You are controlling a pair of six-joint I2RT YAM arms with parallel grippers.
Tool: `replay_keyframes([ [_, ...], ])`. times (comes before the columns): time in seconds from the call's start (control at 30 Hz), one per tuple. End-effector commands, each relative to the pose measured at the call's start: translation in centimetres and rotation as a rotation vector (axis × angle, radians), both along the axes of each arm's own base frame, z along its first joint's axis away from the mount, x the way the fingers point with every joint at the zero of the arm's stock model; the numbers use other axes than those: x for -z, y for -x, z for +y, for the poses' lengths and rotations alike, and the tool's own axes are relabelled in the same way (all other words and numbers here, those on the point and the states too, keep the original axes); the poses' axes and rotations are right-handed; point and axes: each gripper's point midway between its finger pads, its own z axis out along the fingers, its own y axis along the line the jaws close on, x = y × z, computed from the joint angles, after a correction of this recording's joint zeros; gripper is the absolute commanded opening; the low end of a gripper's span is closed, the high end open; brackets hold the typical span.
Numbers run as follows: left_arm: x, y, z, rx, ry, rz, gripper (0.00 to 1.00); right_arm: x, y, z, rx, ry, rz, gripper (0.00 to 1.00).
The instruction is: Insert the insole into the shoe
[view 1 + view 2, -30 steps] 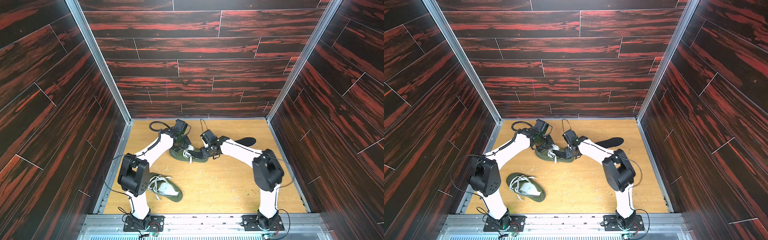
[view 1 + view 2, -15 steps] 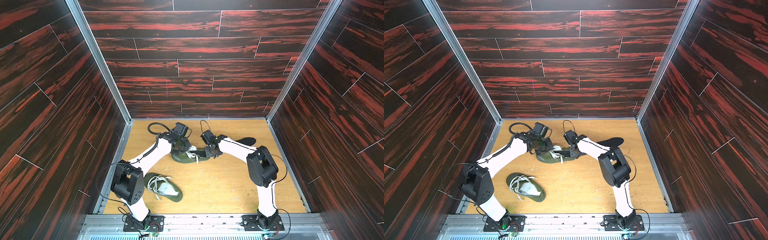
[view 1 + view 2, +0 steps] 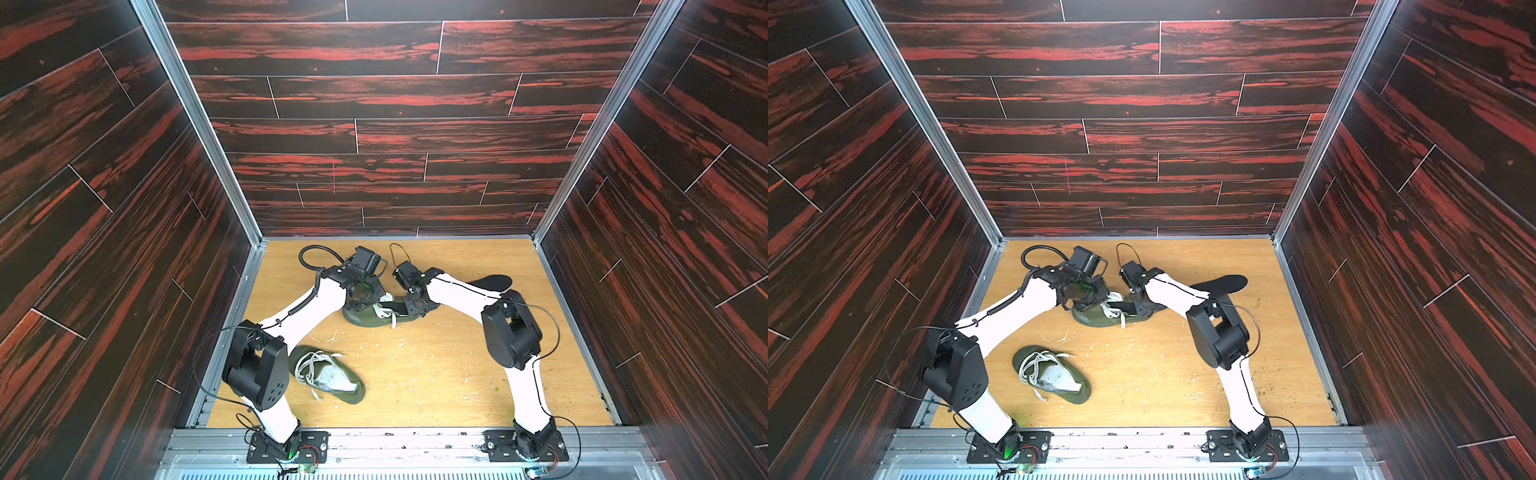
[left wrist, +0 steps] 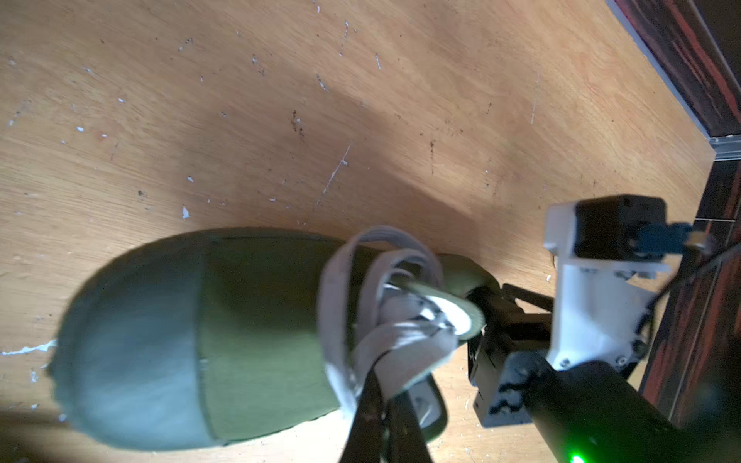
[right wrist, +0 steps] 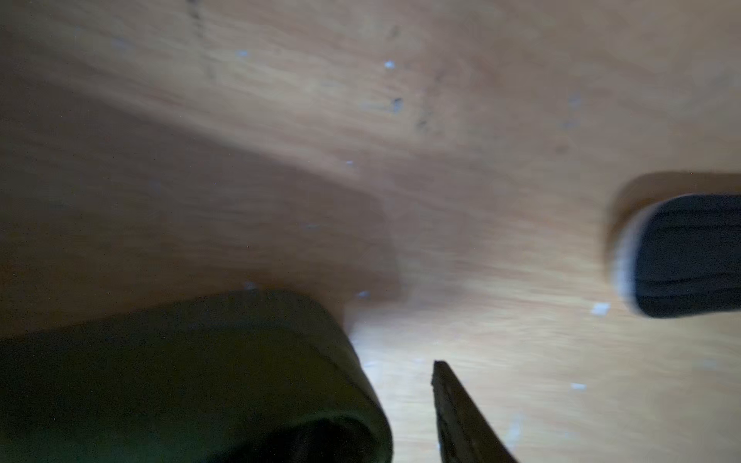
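Robot lab test cell: dark red wood-print walls [image 3: 374, 124] in an aluminium frame [image 3: 199, 124], scuffed plywood floor [image 3: 436, 374], left arm [image 3: 307, 316] and right arm [image 3: 453, 291] bolted to a metal rail [image 3: 415, 440].

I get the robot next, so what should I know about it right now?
Left gripper: fingers shut at the laces of the far shoe; I can't tell whether they pinch anything.
Right gripper: at that shoe's heel; it's part open.
Black insole: flat on the table, behind the right forearm, unheld.
Second shoe: near the left arm's base, untouched.
Done: both grippers are at the far shoe.
Left: finish pressing in the other insole, already in the far shoe.
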Motion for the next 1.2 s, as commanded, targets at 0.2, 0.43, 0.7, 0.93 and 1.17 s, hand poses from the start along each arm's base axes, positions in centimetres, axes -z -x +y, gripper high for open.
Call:
replay_keyframes([
  [0.2, 1.0, -0.1, 0.4, 0.013, -0.06, 0.006, 0.0, -5.0, -1.2, 4.5, 0.062, -0.373, -0.034, 0.59],
  [0.43, 0.7, -0.7, 0.6, 0.004, -0.062, -0.003, 0.0, -2.6, 1.2, 6.0, -0.076, -0.422, 0.082, 0.74],
  [0.7, -0.7, -1.5, 1.0, 0.003, -0.059, -0.027, 0.0, 2.3, 2.2, 3.2, -0.124, -0.232, 0.151, 0.72],
  [0.93, -0.3, -3.3, 0.9, 0.064, -0.085, -0.014, 0.0, 4.3, 5.5, 0.4, -0.251, 0.049, 0.186, 0.71],
  [1.17, -0.5, -4.5, 0.0, 0.15, -0.054, -0.014, 0.0, -0.2, 6.3, 4.3, -0.222, -0.289, 0.163, 0.72],
])
